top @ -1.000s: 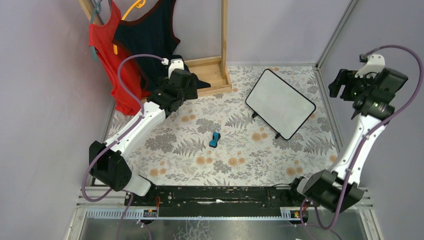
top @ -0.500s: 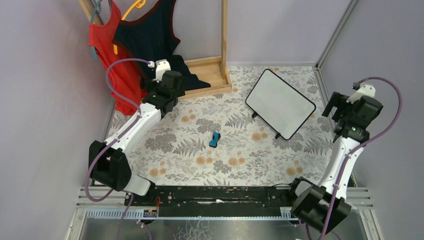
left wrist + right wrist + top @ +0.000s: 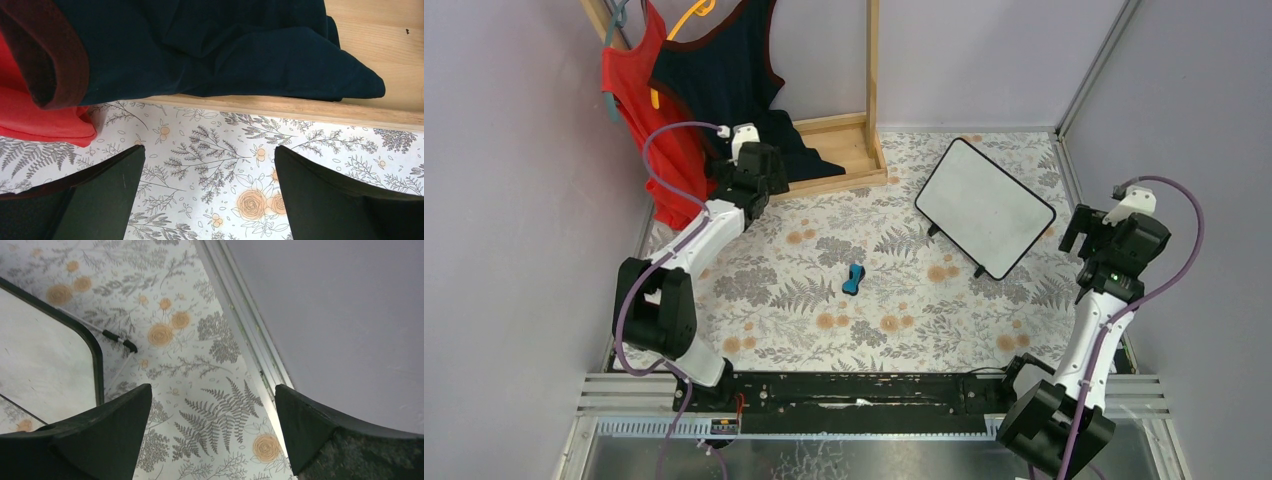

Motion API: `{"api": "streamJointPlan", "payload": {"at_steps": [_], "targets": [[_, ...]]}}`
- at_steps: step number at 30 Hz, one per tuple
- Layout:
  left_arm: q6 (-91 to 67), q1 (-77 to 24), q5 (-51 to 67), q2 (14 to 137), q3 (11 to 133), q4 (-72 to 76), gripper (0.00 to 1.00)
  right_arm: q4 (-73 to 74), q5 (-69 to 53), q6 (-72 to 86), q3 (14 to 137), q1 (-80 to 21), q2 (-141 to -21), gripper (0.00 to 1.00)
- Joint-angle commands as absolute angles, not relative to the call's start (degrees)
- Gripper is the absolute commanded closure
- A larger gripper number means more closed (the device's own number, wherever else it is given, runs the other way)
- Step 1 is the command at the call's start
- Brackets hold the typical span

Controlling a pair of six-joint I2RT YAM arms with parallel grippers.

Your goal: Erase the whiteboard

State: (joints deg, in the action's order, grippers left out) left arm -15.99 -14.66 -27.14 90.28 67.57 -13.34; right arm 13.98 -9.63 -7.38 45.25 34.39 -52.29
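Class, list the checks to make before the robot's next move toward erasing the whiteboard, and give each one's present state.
1. Open, empty left hand: ok.
2. Open, empty right hand: ok.
3. Free-lying eraser, nothing on it: ok.
4. That eraser in a hand: not ok.
5. Uncovered whiteboard, apart from both hands: ok.
6. Marks left on it: cannot tell.

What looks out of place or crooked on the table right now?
The whiteboard sits askew, diagonal to the table edges at the far right. The hem of the dark top is slumped onto the wooden rack base. Nothing looks spilled or broken.
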Motion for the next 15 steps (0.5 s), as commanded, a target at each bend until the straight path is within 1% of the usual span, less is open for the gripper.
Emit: {"api": "streamJointPlan", "payload": {"at_steps": [1, 8, 15], "targets": [[-15.29, -13.24, -24.26, 90.22, 64.98, -5.42, 0.00, 9.37, -10.80, -9.39, 41.50, 34.28, -50.37, 0.01], [-13.73, -11.95, -24.00, 90.42, 60.71, -0.06, 0.00, 7.60, -10.82, -10.90, 37.46, 34.28, -49.48, 0.01], [-9.91, -11.06, -19.52, 88.59, 51.22, 10.67, 0.00, 6.51, -11.38, -11.03, 34.68, 34.23, -49.11, 0.01]]}}
